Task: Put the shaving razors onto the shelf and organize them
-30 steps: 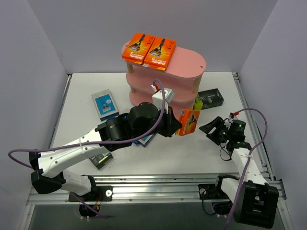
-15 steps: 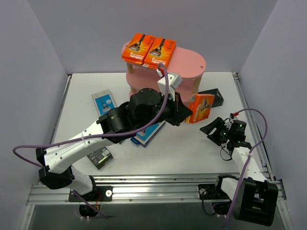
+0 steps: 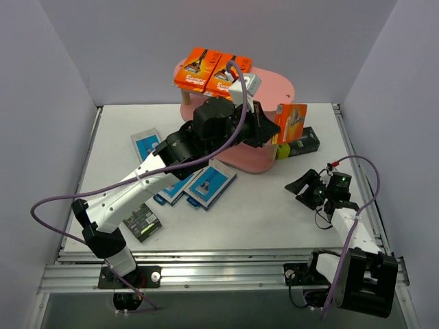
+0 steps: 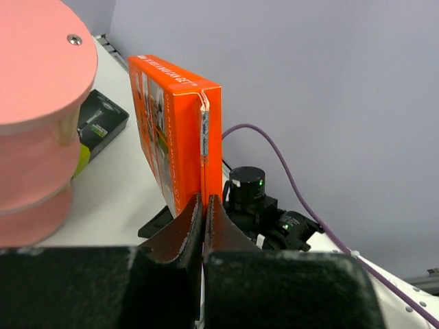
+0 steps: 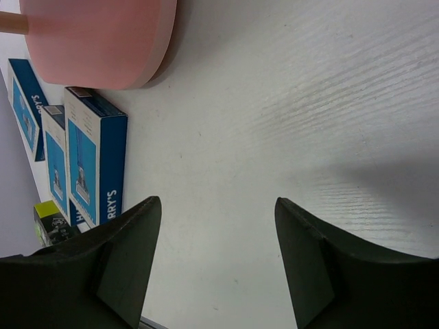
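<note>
White tabletop between grey walls bears the pink shelf, beside whose top board the left gripper pinches one upright orange razor pack by its edge, two more orange packs lying on top, three blue packs (one lettered "RRY'S") and two black-and-lime packs on the table, right gripper gaping, empty.

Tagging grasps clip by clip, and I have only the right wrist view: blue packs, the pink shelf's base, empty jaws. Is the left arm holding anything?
Observer: Yes, its jaws are shut on an orange razor pack, pinched by one edge.
Operator: Where is it relative to the shelf?
Observer: In the air off the right end of the shelf, resting on no tier.
Operator: Anything shelved yet?
Observer: Two orange packs lie side by side at the left end of its top.
</note>
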`<state>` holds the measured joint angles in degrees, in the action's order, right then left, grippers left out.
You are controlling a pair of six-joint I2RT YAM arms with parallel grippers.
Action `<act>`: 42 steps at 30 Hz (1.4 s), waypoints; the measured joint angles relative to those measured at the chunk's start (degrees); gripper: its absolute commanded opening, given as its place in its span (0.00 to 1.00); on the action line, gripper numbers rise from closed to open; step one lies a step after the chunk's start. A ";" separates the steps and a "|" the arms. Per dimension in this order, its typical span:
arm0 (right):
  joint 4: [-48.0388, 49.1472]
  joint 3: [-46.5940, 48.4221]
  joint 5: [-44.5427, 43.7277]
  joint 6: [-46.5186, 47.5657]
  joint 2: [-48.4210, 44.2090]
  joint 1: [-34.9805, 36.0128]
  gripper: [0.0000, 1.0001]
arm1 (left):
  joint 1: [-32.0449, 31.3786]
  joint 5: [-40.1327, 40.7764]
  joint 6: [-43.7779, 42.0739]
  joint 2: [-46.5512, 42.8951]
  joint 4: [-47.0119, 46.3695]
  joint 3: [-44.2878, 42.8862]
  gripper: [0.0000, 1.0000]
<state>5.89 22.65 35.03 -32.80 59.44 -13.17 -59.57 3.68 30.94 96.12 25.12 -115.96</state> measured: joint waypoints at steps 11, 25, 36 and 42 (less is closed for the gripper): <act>0.13 0.00 0.70 0.37 1.53 -0.04 0.63 | 3.50 1.60 6.43 0.26 -13.97 5.70 0.02; 0.79 0.00 2.03 1.11 3.45 -0.31 0.63 | 3.85 13.60 14.71 0.46 -32.41 15.26 0.02; 1.53 -0.07 3.56 1.31 4.26 -0.31 0.63 | -0.07 28.52 17.73 1.36 -45.11 22.14 0.02; 1.79 -0.15 4.33 1.40 4.83 -0.31 0.63 | -2.67 36.72 17.88 2.78 -50.58 23.85 0.02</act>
<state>7.68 22.50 39.35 -31.40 64.27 -13.47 -62.24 40.40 48.82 98.89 -25.45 -92.12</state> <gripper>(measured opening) 0.633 0.047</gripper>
